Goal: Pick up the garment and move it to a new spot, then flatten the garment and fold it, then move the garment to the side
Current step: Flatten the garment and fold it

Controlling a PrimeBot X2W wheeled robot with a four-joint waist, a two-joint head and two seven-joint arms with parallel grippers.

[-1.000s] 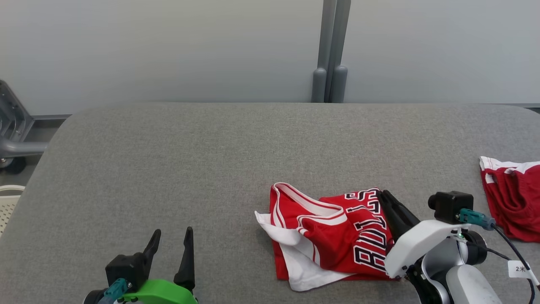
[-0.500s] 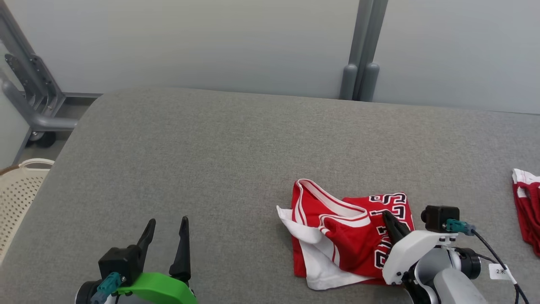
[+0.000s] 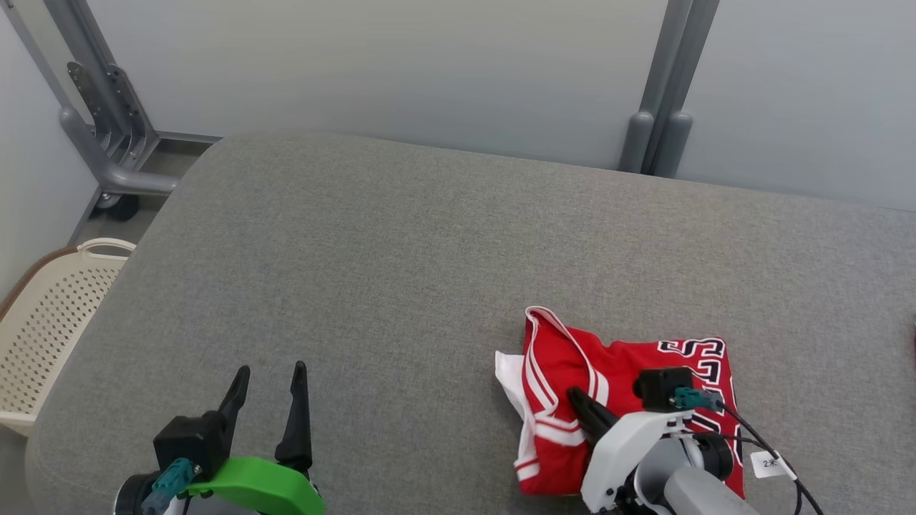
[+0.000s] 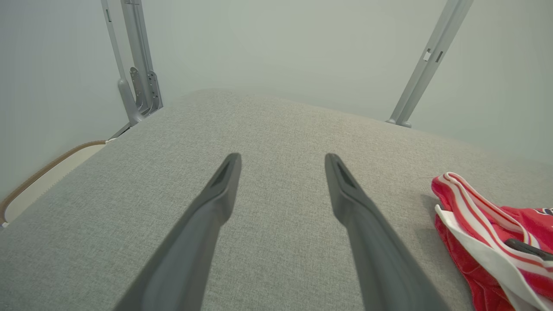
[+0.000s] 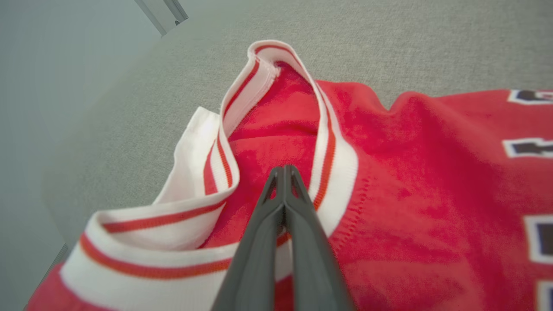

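Now that the right gripper has snapped shut by the collar of the garment, the pickup looks underway. Can't tell if cloth's actually pinched, tbh. Left gripper hangs wide open.

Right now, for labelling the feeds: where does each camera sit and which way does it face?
Head view: on the head, facing forward and down at the grey table; open left gripper lower left, shut right gripper over the red garment.
Left wrist view: on the left wrist, facing along its spread fingers across the table.
Right wrist view: on the right wrist, facing along its closed fingers onto the garment.
Shared: all three show the garment.
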